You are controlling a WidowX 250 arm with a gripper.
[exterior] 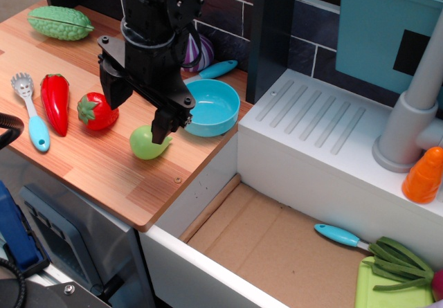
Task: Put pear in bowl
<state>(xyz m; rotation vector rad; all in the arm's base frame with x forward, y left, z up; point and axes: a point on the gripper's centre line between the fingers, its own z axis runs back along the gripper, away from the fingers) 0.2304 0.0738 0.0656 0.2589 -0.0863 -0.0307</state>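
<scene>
The light green pear (147, 144) lies on the wooden counter near its front right edge. The turquoise bowl (210, 129) stands upright just right of it, at the counter's right edge, and is empty. My black gripper (138, 109) hangs over the counter with its jaws apart, just above and slightly left of the pear. The right fingertip (162, 127) is at the pear's top; I cannot tell whether it touches. The left fingertip (114, 92) is beside the strawberry. Nothing is held.
A strawberry (97, 111), a red pepper (55, 102) and a turquoise-handled utensil (32, 111) lie left of the gripper. A bumpy green gourd (61, 23) lies far left. Behind the bowl are a purple item (199, 53) and another turquoise handle (217, 69). A white sink (311, 124) is right.
</scene>
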